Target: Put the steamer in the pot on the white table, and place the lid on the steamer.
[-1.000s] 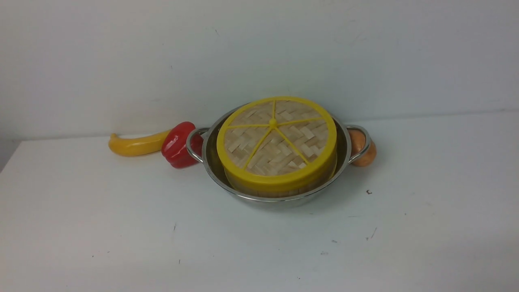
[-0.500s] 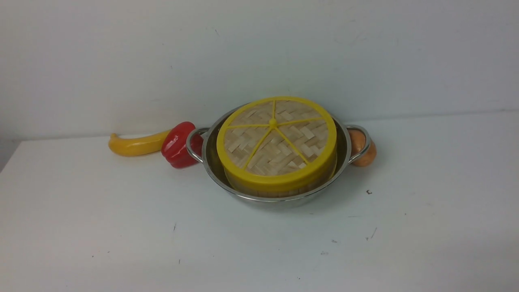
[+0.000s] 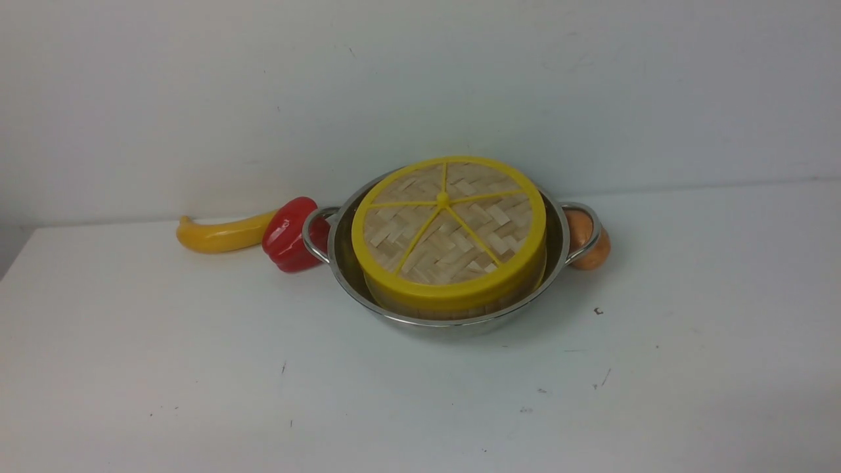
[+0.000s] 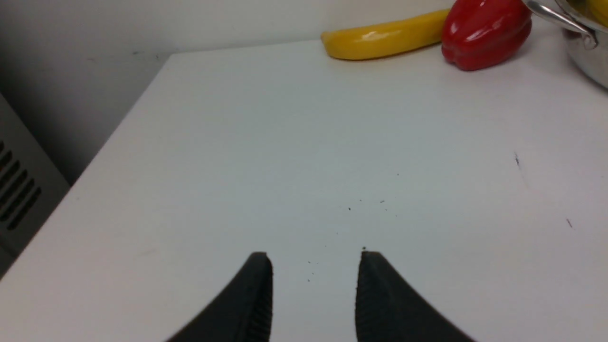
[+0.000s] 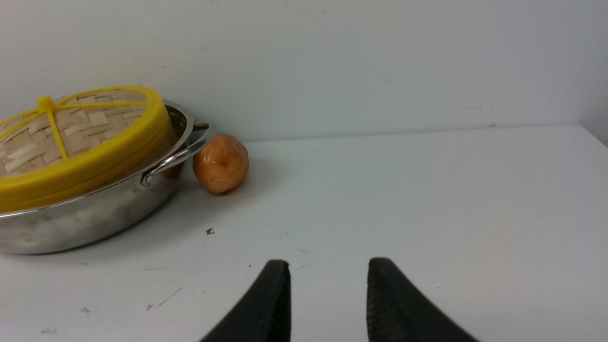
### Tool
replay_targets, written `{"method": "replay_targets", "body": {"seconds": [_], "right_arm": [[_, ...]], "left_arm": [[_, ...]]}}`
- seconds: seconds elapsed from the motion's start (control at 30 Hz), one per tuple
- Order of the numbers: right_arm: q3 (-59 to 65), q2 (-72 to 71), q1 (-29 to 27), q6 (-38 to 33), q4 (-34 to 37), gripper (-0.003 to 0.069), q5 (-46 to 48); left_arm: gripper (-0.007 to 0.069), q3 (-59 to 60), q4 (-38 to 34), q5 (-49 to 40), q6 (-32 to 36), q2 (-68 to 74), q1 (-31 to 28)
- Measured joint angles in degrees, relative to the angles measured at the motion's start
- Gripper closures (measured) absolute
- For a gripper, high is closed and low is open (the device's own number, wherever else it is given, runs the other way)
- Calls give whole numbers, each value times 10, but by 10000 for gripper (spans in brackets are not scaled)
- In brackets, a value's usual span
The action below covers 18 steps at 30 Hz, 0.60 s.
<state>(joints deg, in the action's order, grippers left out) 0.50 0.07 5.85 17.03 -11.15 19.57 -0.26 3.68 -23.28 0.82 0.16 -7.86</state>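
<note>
Right wrist view — pot (image 5: pixel 90 218) well apart from right end effector (image 5: pixel 327 275).

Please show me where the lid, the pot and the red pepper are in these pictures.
lid (image 3: pixel 449 226), front view, on its woven top near the central knob.
pot (image 3: pixel 557 230), front view, on its inner steel wall.
red pepper (image 3: pixel 287 235), front view, on its glossy side.

No writing anywhere that I can make out, no labels, brand marks or numbers on anything. Closest thing is a tiny dark speck on the white table (image 3: pixel 197 368), lower right of the front view, just a scuff.
</note>
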Motion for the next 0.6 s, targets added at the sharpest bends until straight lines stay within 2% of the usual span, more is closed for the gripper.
{"method": "replay_targets", "body": {"seconds": [0.6], "right_arm": [[0, 0, 0, 0, 0, 416, 0]], "left_arm": [[384, 6, 17, 20, -24, 0, 0]]}}
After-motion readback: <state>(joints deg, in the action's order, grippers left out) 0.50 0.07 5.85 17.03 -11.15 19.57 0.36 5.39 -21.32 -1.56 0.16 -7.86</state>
